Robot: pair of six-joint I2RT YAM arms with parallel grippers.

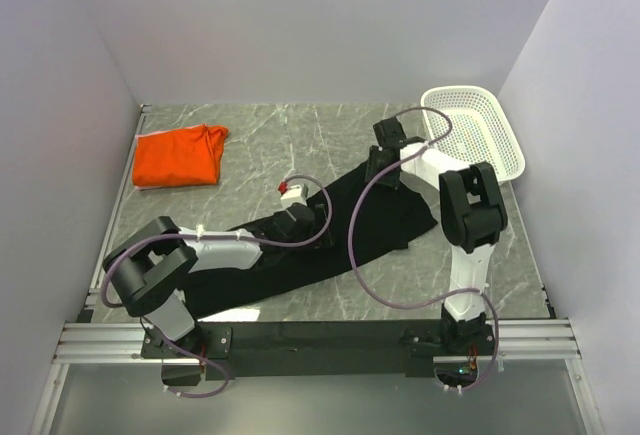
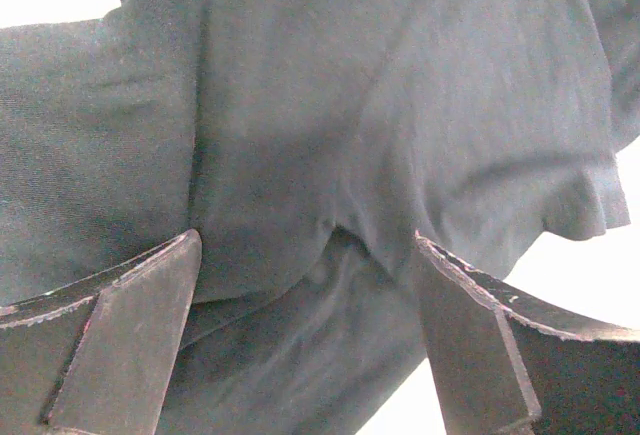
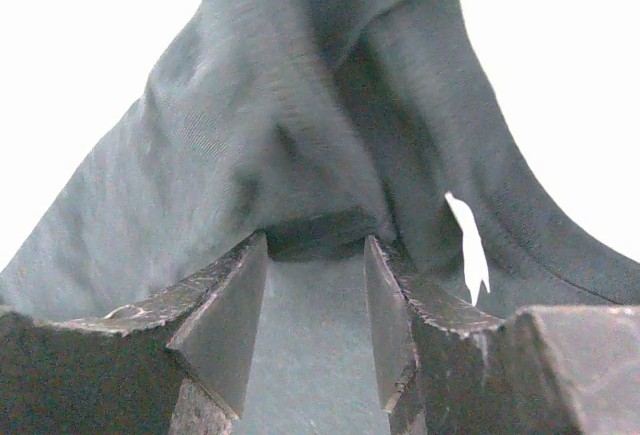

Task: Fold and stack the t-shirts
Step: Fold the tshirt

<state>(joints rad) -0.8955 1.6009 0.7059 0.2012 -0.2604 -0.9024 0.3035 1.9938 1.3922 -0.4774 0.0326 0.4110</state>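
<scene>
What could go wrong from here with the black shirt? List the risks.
1. The right gripper is still part open around a fold of the large black cloth t-shirt at its fingertips, so the fold may slip out when pulled.
2. The left gripper is open over rumpled layers and may catch more than one.
3. The right arm's greyish-purple cable loops across the shirt and could drag it.

black shirt: spread in a crumpled diagonal band, near-left to mid-right of bench
orange shirt: folded, far-left corner
</scene>
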